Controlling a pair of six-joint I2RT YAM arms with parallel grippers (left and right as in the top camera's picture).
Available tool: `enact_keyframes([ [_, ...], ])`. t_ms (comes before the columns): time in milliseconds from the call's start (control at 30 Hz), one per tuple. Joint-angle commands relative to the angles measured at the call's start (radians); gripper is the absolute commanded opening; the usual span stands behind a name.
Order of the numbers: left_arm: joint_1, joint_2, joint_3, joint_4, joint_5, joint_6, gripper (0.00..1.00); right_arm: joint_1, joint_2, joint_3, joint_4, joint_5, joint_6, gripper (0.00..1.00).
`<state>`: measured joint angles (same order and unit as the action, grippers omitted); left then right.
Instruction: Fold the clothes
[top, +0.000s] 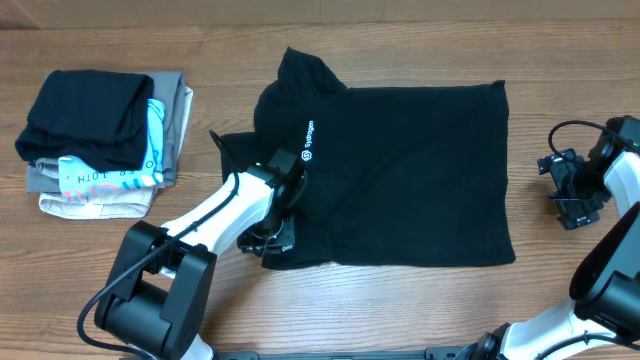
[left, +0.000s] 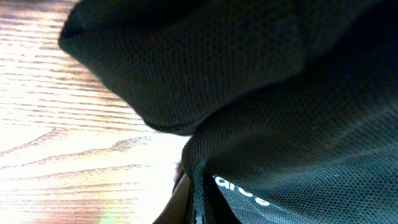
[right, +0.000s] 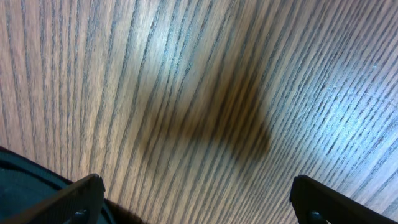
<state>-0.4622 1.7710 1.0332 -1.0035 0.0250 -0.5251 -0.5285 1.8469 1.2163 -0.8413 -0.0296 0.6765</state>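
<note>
The black T-shirt (top: 410, 170) lies spread flat across the middle of the wooden table (top: 400, 310), its bottom hem toward the right and its neck end toward the left. A small white logo (top: 308, 140) shows on the chest. One sleeve (top: 300, 65) sticks out toward the far edge, and the near-left corner of the shirt is rumpled under the left gripper (top: 272, 238). That gripper is pressed down on the near sleeve with its jaws together, clamped on a pinch of the fabric. In the left wrist view the cloth gathers into a tight crease at the gripper (left: 193, 208), with tiny white lettering (left: 242, 190) just beside the crease and bare wood to the left. The right gripper (top: 572, 190) sits off to the right of the shirt, apart from the hem and not touching it. Its two fingers (right: 81, 196) stand wide apart over bare wood, holding nothing. On the left side of the table, well apart from the shirt, is a pile of folded clothes (top: 100, 140): a black one on top, a light blue and white printed one under it, then grey and beige ones.
</note>
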Motion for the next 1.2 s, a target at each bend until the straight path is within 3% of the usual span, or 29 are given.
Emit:
enact_keyframes([
  [0, 0.005, -0.022, -0.005, -0.019, -0.007, -0.007, 0.04, 0.003, 0.001, 0.014, 0.003, -0.002, 0.002, 1.0],
  [233, 0.003, -0.022, -0.021, -0.072, -0.006, -0.045, 0.04, 0.003, 0.001, 0.014, 0.003, -0.002, 0.002, 1.0],
  [600, 0.004, -0.022, -0.221, 0.033, 0.01, -0.171, 0.04, 0.003, 0.001, 0.014, 0.003, -0.002, 0.002, 1.0],
  [933, 0.005, -0.064, -0.243, -0.039, 0.074, -0.182, 0.05, 0.003, 0.001, 0.014, 0.003, -0.002, 0.002, 1.0],
  [1167, 0.005, -0.256, -0.243, -0.132, 0.045, -0.195, 0.27, 0.003, 0.001, 0.014, 0.003, -0.002, 0.002, 1.0],
])
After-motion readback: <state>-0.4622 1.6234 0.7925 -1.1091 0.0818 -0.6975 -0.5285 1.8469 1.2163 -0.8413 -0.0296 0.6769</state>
